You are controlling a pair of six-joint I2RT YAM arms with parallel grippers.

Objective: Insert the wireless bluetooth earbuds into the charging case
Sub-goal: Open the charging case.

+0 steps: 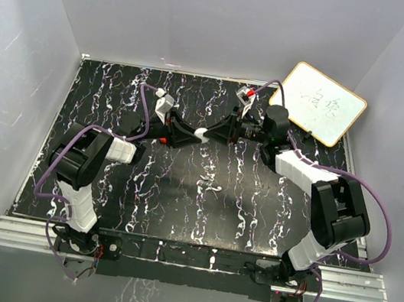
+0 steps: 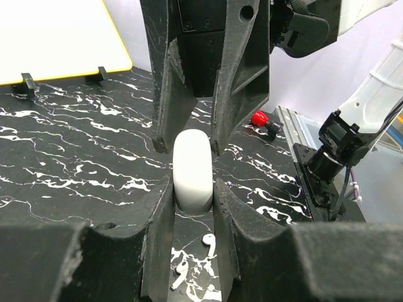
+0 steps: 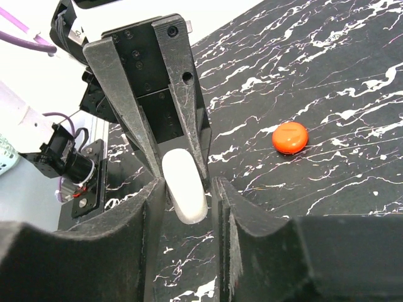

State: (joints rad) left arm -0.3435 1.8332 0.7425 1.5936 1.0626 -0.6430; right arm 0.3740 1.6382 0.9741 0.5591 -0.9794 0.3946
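Note:
The charging case [image 1: 202,134] is a white rounded pod, held in the air between both grippers over the middle of the mat. My left gripper [image 2: 192,189] is shut on its near end [image 2: 192,167]. My right gripper [image 3: 187,189] closes on the other end [image 3: 184,185], with a thin gap at its right finger. The two earbuds [image 2: 210,242] [image 2: 181,272] are small, white and stemmed. They lie loose on the black marbled mat right below the left jaws.
An orange-red round puck [image 3: 290,137] lies on the mat, apart from the grippers. A yellow-framed whiteboard [image 1: 319,102] leans at the back right. A small red-capped object [image 1: 251,94] lies near the front edge and also shows in the left wrist view [image 2: 258,117]. White walls enclose the mat.

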